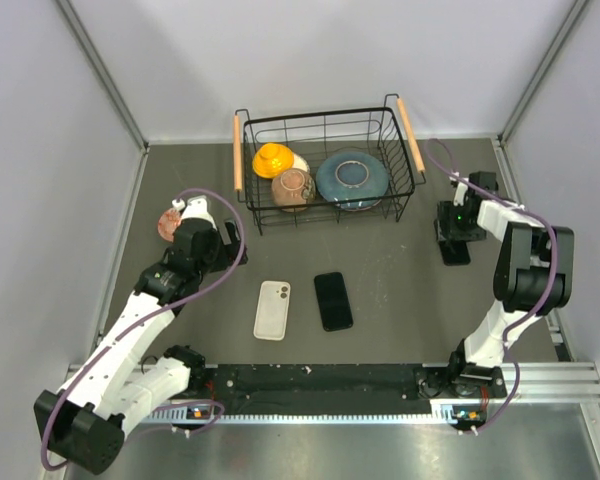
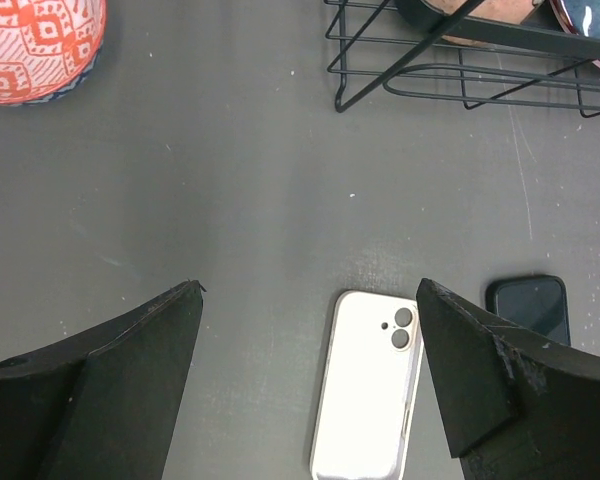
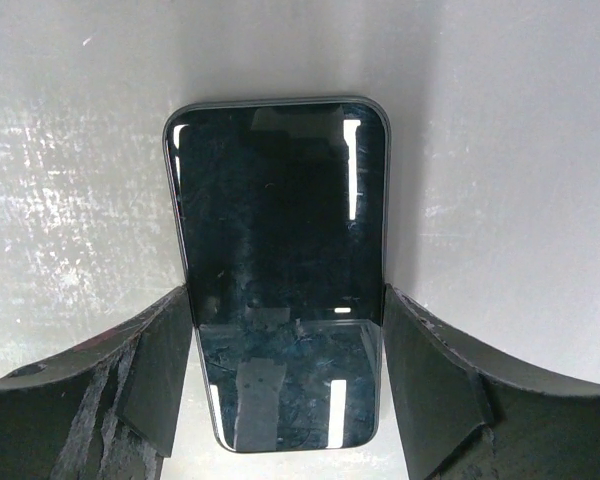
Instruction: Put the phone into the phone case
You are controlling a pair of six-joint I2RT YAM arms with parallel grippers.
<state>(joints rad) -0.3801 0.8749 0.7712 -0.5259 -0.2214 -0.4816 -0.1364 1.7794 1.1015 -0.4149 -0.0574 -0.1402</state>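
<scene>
Overhead view of a dark grey table w/ two robot arms. The R arm reaches to the table's far right side. The right gripper (image 3: pixel 285 292) is down over a black phone (image 3: pixel 280 230) that lies flat, screen up, its glossy glass reflecting lights. In the R wrist view the phone runs lengthwise between the fingers (image 3: pixel 155 370). Each pad presses against one long edge at about mid-length, so the jaws are clamped on the phone. Its far end sticks out past the fingertips, and the near end sits deep in the gap. The phone rests on the table, not lifted.

At table centre, well apart from the phone, lies the white phone case (image 1: pixel 272 310), flat, w/ two round camera marks at its far end. Just beside it, on its R, is a dark phone-shaped slab (image 1: pixel 333 300). Can't tell if that is a phone or a case.

The left gripper (image 2: pixel 308 290) hangs above the table w/ jaws spread wide and nothing in them. In the L wrist view the white case lies below the gap, closer to the R finger, and the dark slab shows partly behind that finger.

At the back is a black wire basket (image 1: pixel 238 150) w/ wooden handles, holding a yellow bowl (image 1: pixel 274 158), a brownish bowl (image 1: pixel 293 187) and a blue plate (image 1: pixel 351 178). A red patterned bowl (image 2: pixel 35 45) sits at far left, near the L arm.
</scene>
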